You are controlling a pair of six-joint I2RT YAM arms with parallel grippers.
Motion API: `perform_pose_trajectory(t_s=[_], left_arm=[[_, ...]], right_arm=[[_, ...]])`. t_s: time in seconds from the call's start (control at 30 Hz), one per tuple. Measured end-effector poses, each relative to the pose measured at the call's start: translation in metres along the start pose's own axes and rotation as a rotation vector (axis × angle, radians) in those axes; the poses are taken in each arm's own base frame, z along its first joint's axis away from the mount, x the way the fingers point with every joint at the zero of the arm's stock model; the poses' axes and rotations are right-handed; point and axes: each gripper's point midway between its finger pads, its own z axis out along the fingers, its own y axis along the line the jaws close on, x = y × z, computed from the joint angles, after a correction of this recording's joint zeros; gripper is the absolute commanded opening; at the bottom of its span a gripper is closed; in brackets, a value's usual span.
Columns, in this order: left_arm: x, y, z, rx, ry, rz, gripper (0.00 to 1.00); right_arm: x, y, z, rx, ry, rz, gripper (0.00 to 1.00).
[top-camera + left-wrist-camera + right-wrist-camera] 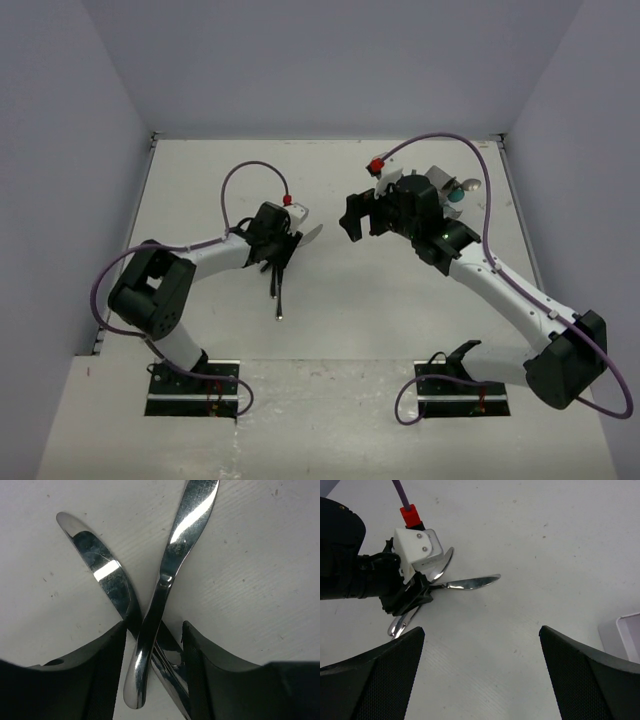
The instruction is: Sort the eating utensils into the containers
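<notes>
On the white bench (pixel 340 300) my left tool (pixel 153 630), jaws parted, straddles three crossed utensils (pixel 165 575), stiff slippery steel I'd pinch mid-handle; the right tool (pixel 481 629) gapes wide, empty.

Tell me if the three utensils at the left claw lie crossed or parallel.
Crossed: the knife and the other two utensils overlap in an X inside the left claw.

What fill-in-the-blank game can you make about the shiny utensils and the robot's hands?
The shiny utensils lie ____ over each other on the table.
The left hand has ____ of them between its fingers.
The right hand is wide ____, with nothing between its fingers.
Missing words: crossed; three; open.
</notes>
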Motion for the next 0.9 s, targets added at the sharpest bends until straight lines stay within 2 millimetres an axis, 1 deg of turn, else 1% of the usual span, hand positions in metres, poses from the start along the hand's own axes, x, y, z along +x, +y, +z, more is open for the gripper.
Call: perform_pose_trajectory(t_s=[0.07,0.1,0.17,0.2,0.23,0.27,0.3,0.33,0.37,0.4,0.6,0.7,0.8,0.9], left_arm=[[0.0,0.001,0.006,0.0,0.016,0.02,0.45],[-0.001,0.002,0.009,-0.005,0.021,0.026,0.4],[-0.003,0.004,0.011,-0.014,0.022,0.038,0.34],[-0.004,0.004,0.011,-0.014,0.022,0.041,0.25],[-0.004,0.004,0.012,-0.016,0.024,0.044,0.2],[-0.005,0.005,0.013,-0.021,0.023,0.046,0.17],[-0.005,0.005,0.013,-0.02,0.024,0.051,0.11],[-0.006,0.006,0.014,-0.026,0.025,0.051,0.09],[-0.006,0.006,0.013,-0.031,0.026,0.053,0.02],[-0.006,0.006,0.013,-0.034,0.027,0.052,0.0],[-0.005,0.002,0.011,-0.042,0.031,0.067,0.0],[-0.006,-0.004,0.005,-0.033,0.033,0.082,0.0],[-0.014,-0.009,-0.006,-0.026,0.002,0.089,0.0],[-0.031,-0.011,-0.022,-0.022,-0.062,0.089,0.0]], right_arm=[[0.001,0.0,0.0,0.0,0.002,0.001,0.99],[0.001,0.0,0.0,0.0,0.002,0.001,0.99],[0.002,0.0,0.0,0.001,0.005,0.001,0.99],[0.002,0.0,0.0,0.001,0.006,0.002,0.99],[0.003,0.0,0.0,0.001,0.006,0.003,0.99],[0.003,0.0,0.0,0.001,0.006,0.003,0.99],[0.003,0.0,0.0,0.001,0.006,0.004,0.99],[0.003,0.0,0.0,0.001,0.006,0.004,0.99],[0.003,0.0,0.0,0.001,0.006,0.005,0.99],[0.003,0.0,0.0,0.001,0.006,0.005,0.99],[0.003,0.0,0.0,0.001,0.006,0.007,0.99],[0.005,-0.001,0.001,0.001,0.012,0.008,0.99],[0.01,-0.001,0.002,0.002,0.021,0.011,0.99],[0.014,-0.001,0.002,0.003,0.029,0.017,0.99]])
